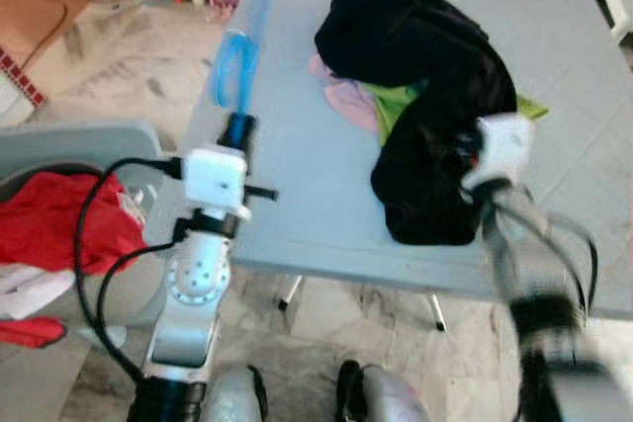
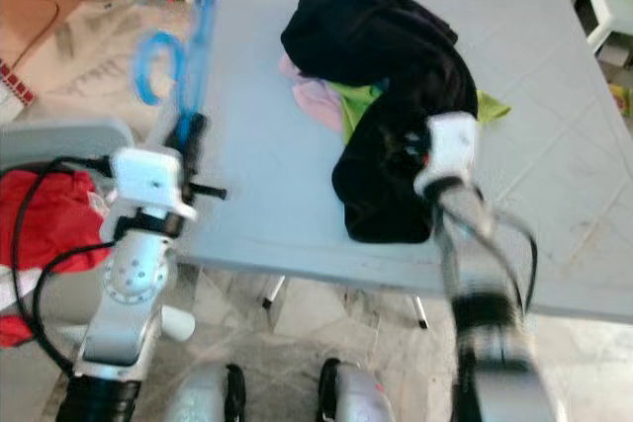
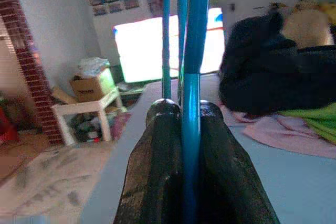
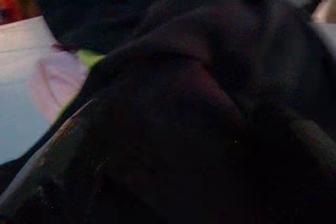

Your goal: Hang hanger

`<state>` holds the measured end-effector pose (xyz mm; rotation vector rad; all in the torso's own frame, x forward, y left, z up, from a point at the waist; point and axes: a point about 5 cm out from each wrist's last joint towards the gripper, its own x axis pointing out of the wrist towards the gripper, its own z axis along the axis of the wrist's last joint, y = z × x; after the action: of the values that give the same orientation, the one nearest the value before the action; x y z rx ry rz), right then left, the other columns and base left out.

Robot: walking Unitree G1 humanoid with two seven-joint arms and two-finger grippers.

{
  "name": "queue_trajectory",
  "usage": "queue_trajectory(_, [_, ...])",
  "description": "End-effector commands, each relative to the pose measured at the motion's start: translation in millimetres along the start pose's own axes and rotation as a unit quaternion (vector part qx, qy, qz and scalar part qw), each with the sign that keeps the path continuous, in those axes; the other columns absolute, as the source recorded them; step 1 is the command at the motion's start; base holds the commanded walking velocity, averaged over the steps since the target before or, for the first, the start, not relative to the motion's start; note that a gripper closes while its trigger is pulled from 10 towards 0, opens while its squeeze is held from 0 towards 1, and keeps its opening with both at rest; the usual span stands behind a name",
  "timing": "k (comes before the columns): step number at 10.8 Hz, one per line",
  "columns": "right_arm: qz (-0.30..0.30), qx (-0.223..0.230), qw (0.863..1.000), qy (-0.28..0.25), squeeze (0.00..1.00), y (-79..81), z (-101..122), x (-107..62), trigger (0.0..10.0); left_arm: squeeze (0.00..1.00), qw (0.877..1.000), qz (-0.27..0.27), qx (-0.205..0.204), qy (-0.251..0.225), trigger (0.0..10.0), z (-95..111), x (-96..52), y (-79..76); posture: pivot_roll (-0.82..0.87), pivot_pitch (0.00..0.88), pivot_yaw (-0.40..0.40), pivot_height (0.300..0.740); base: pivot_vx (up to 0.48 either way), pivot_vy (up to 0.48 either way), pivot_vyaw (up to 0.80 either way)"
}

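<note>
I note the left gripper (image 3: 190, 129) clenched on the blue hanger (image 1: 237, 66), whose long axis runs upward from it above the table (image 1: 297, 175) edge, while the right gripper (image 1: 465, 160), nearer the dark garment (image 1: 425, 76), is buried there, grip undeterminable

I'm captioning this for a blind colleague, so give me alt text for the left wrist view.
The left gripper is shut on a blue hanger that rises straight up between its two black fingers. Beyond lies a grey table with a pile of black clothing over pink and green garments.
</note>
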<state>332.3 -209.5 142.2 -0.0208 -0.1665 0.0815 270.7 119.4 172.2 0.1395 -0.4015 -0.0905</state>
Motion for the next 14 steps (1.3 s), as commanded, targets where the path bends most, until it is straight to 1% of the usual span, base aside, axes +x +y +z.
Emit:
queue_trajectory(1, [-0.047,0.009,0.998,-0.044,0.0,-12.6,15.2,-6.0,10.0,0.0,0.997,0.013,0.002,0.07,10.0,-22.4,-13.5,4.5,0.07,0.182,-0.031,0.74,0.0,0.0,0.0])
queue_trajectory(2, [-0.068,-0.003,0.995,-0.079,0.0,-15.0,23.7,-18.4,10.0,0.0,0.996,0.014,0.0,0.083,10.0,-25.7,-20.7,5.6,0.05,0.163,-0.015,0.74,0.0,0.0,0.0])
queue_trajectory(3, [-0.083,0.006,0.993,-0.087,0.0,-15.7,27.6,-25.5,10.0,0.0,0.996,0.01,0.001,0.088,10.0,-28.0,-23.8,4.5,0.05,0.155,-0.011,0.74,0.0,0.0,0.0])
queue_trajectory(4, [-0.084,0.011,0.993,-0.087,0.0,-12.5,30.5,-26.3,10.0,0.0,0.996,0.01,0.0,0.085,10.0,-26.9,-20.0,3.1,0.05,0.15,-0.009,0.74,0.0,0.0,0.0])
queue_trajectory(5, [-0.081,0.008,0.993,-0.085,0.0,-5.7,32.3,-23.2,10.0,0.0,0.997,0.006,0.0,0.076,10.0,-23.8,-13.0,0.2,0.04,0.154,-0.011,0.74,0.0,0.0,0.0])
queue_trajectory(6, [-0.081,0.011,0.993,-0.083,0.0,-2.0,32.7,-22.2,10.0,0.0,0.997,0.006,-0.002,0.072,10.0,-22.0,-10.7,-0.9,0.04,0.155,-0.013,0.74,0.0,0.0,0.0])
queue_trajectory(7, [-0.066,0.026,0.995,-0.075,0.0,6.9,32.1,-21.8,10.0,0.0,0.997,0.007,-0.002,0.07,10.0,-21.1,-8.8,-1.3,0.04,0.153,-0.014,0.74,0.0,0.0,0.0])
queue_trajectory(9, [-0.063,0.044,0.995,-0.071,0.0,14.2,30.8,-20.2,10.0,0.0,0.998,0.008,-0.001,0.064,10.0,-19.5,-4.2,-2.2,0.04,0.151,-0.01,0.74,0.0,0.0,0.0])
queue_trajectory(10, [-0.053,0.045,0.995,-0.07,0.0,22.1,30.6,-18.7,10.0,0.0,0.998,0.008,0.0,0.066,10.0,-21.1,-3.1,-2.5,0.04,0.149,-0.01,0.74,0.0,0.0,0.0])
queue_trajectory(12, [-0.042,0.055,0.996,-0.056,0.0,28.6,26.1,-15.9,10.0,0.0,0.998,0.004,-0.001,0.064,10.0,-21.9,-0.8,-4.7,0.03,0.144,-0.01,0.74,0.0,0.0,0.0])
queue_trajectory(14, [-0.052,0.065,0.995,-0.046,0.0,26.5,21.8,-14.1,10.0,0.0,0.998,0.007,-0.002,0.062,10.0,-22.3,1.5,-6.1,0.03,0.136,-0.012,0.74,-0.246,0.0,0.0])
